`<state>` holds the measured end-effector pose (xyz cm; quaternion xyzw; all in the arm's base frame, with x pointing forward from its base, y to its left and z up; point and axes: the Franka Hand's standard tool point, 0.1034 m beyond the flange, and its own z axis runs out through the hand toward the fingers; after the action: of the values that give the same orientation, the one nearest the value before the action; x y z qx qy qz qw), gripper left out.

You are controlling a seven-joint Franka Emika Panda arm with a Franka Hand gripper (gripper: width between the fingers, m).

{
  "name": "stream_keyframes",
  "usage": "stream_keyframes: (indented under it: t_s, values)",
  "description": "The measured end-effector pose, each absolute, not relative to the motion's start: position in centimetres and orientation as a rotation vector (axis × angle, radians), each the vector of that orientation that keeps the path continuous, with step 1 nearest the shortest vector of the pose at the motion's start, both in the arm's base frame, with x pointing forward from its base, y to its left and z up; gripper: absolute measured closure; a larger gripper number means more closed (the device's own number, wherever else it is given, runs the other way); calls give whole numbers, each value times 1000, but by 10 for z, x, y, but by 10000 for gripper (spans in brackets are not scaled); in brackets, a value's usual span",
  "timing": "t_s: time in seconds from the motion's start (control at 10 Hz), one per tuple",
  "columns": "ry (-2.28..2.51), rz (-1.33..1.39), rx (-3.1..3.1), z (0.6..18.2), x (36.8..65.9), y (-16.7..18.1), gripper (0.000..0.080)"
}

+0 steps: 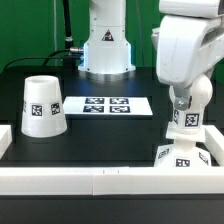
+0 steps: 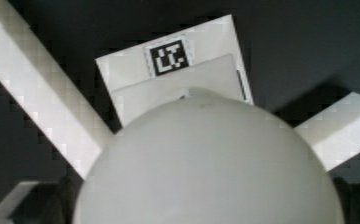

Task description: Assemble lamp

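Wrist view is filling with the round bulb seated on the square base, so the pincer is hanging straight above it, fingers apart. Near the exterior view's left, the shade is waiting upright on the table.

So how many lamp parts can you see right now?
3. Shade at the exterior view's left, standing alone; bulb under the arm on the right; base beneath it. None look hidden.
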<state>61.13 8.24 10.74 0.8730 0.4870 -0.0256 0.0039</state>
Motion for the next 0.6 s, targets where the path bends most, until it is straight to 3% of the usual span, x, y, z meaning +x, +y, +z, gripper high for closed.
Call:
stream_keyframes:
  t_s: [0.6]
  values:
    - [2075,-131,2284,109,612,78,100]
